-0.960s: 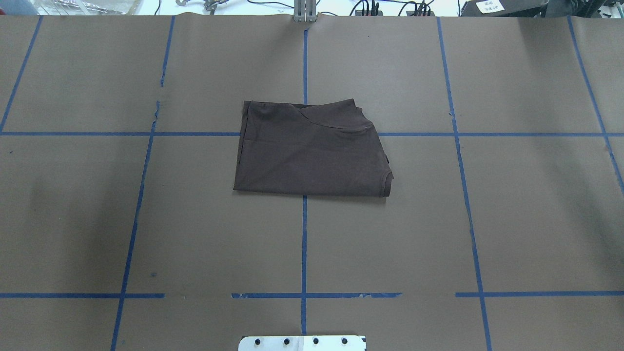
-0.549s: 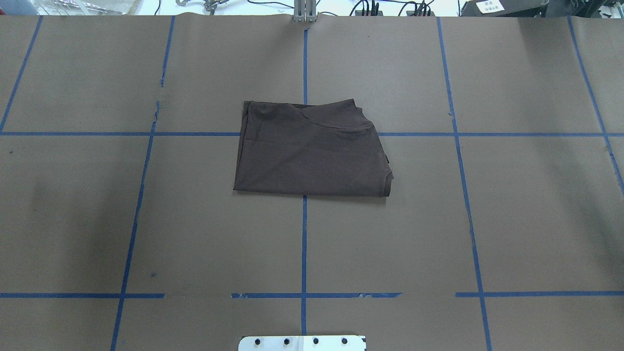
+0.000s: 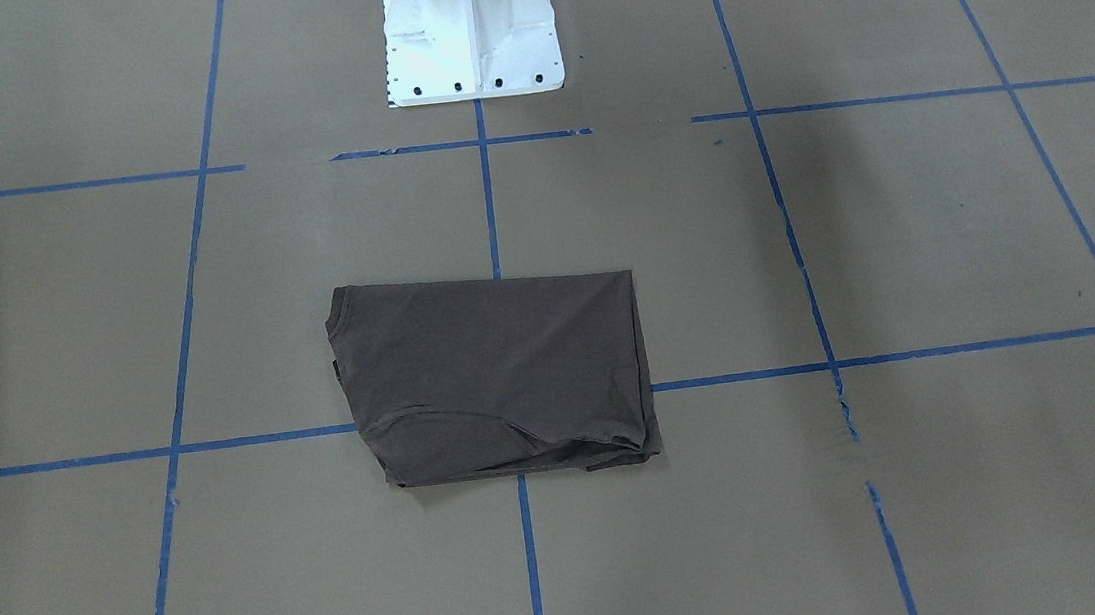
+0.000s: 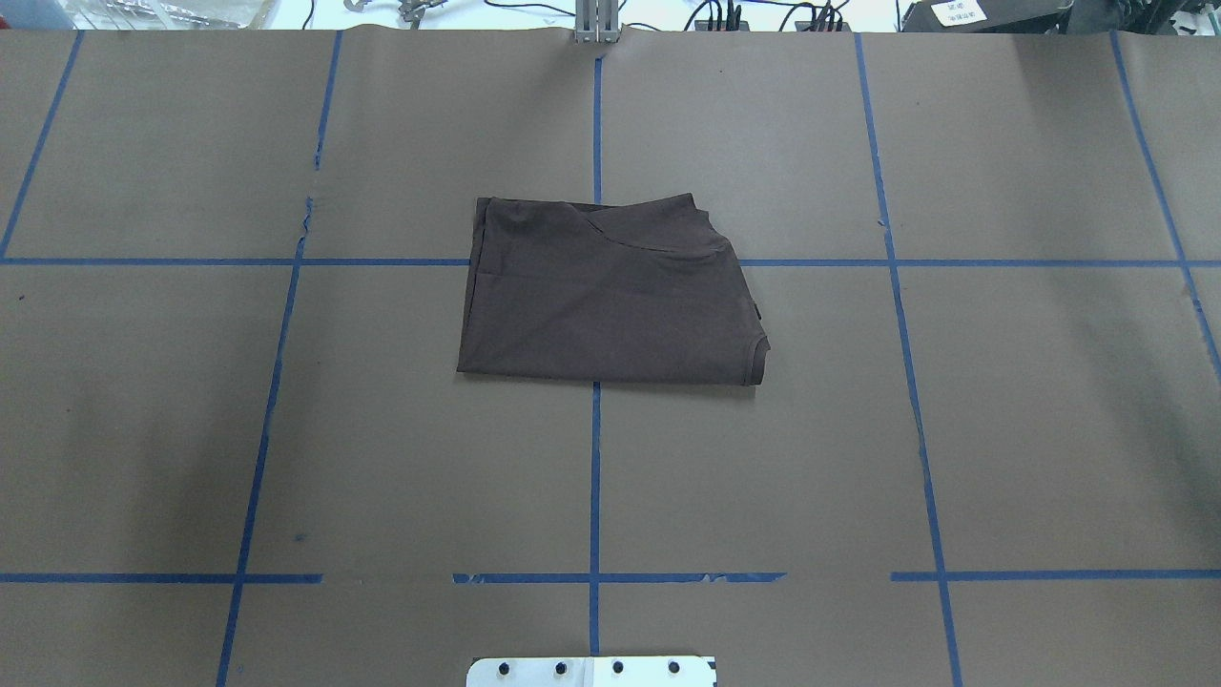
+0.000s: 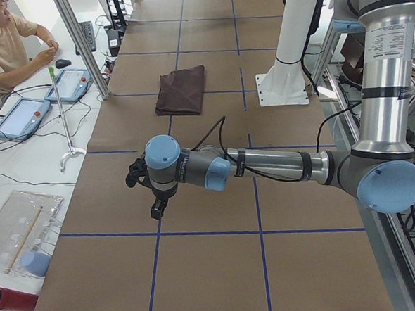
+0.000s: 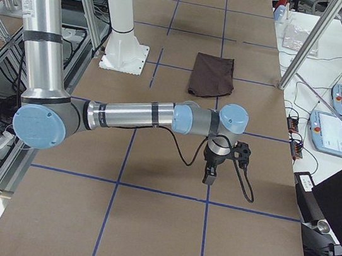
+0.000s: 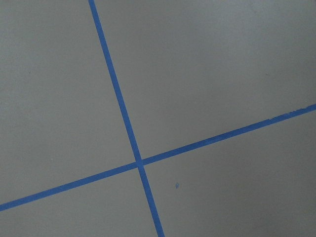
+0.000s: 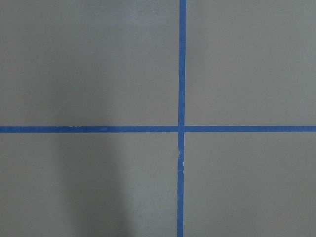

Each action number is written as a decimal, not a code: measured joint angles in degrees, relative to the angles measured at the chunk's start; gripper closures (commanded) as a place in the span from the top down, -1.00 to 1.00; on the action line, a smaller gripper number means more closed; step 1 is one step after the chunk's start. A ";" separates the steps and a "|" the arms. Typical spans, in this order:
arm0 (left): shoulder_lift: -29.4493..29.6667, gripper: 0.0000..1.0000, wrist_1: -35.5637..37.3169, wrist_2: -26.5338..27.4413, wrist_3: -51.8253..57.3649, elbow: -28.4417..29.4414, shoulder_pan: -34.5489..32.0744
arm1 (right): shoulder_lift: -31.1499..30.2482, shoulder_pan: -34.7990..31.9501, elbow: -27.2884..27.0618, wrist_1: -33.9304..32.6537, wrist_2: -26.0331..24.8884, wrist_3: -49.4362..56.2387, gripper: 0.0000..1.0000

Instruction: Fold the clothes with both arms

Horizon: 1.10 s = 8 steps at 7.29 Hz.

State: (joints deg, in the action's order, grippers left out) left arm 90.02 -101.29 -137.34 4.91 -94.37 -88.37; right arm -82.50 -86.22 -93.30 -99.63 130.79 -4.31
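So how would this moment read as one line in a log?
shirt: folded, on table | left arm: away from shirt | right arm: same | fingers: open or shut unclear | fold: looks done

1 T-shirt (image 4: 610, 296), 2 arms (image 5: 279, 166) (image 6: 128, 112)

brown paper-covered table (image 4: 763, 477) gridded with blue tape (image 4: 594, 477), white side desk (image 5: 32, 173) alongside.

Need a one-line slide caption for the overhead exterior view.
Folded dark brown T-shirt lies flat mid-table on brown paper covering, across blue tape grid lines.
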 measured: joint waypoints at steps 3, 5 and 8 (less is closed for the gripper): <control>-1.21 1.00 0.74 1.21 0.08 1.38 0.12 | -0.39 0.00 0.27 -0.35 1.23 0.08 1.00; -0.76 1.00 5.50 1.34 0.10 0.09 0.12 | -1.32 0.00 0.18 -0.33 2.10 0.09 1.00; -1.54 1.00 8.15 1.29 0.10 -2.41 0.07 | -1.97 0.13 0.10 0.10 2.66 0.09 1.00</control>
State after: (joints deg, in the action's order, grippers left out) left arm 88.48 -93.15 -136.05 5.01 -96.78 -88.31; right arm -84.46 -86.09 -93.20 -99.53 133.45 -4.22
